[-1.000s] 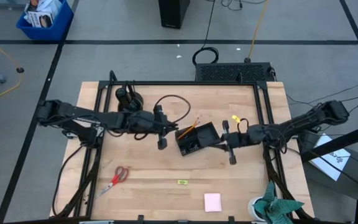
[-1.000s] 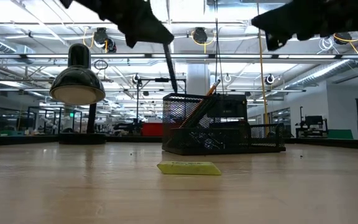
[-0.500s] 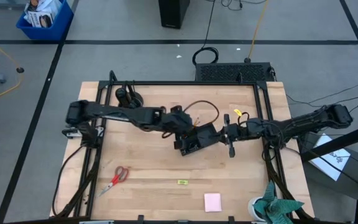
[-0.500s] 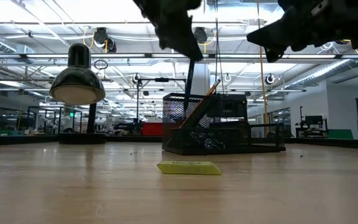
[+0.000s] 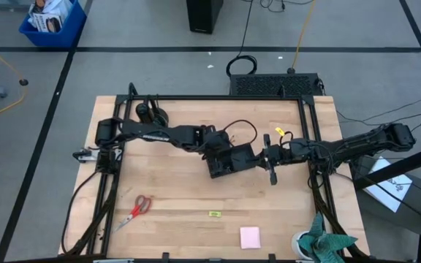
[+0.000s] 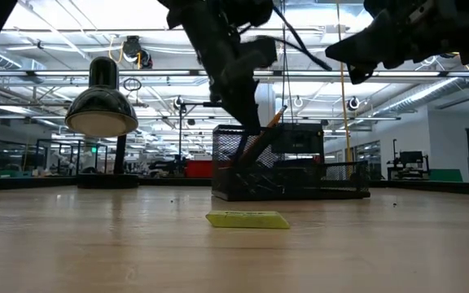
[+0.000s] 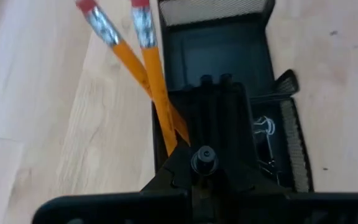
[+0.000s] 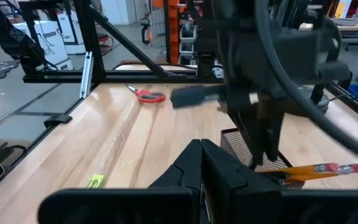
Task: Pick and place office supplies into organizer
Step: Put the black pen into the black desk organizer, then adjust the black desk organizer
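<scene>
The black mesh organizer stands mid-table. Two orange pencils lean out of its corner. My left gripper hangs right over the organizer, shut on a thin black pen. My right gripper hovers shut just right of the organizer, above the table. The red-handled scissors, yellow-green tag and pink notepad lie flat near the near edge. My left gripper pinches the black pen near its upper end between its two fingers, coming from above and pointing down. The pen hangs slanted below the fingers. Its lower end reaches down behind the organizer's mesh wall.
A black dome-shaped lamp stands at the far left of the table. A teal cloth sits at the near right corner. Black frame rails edge the table. Bare wood lies between the organizer and the near-edge items.
My left gripper, carrying the pen, has travelled toward the table's right from left of the organizer to directly above it and has come down. The pen's lower end, first hanging clear in the air, now dips into the organizer.
</scene>
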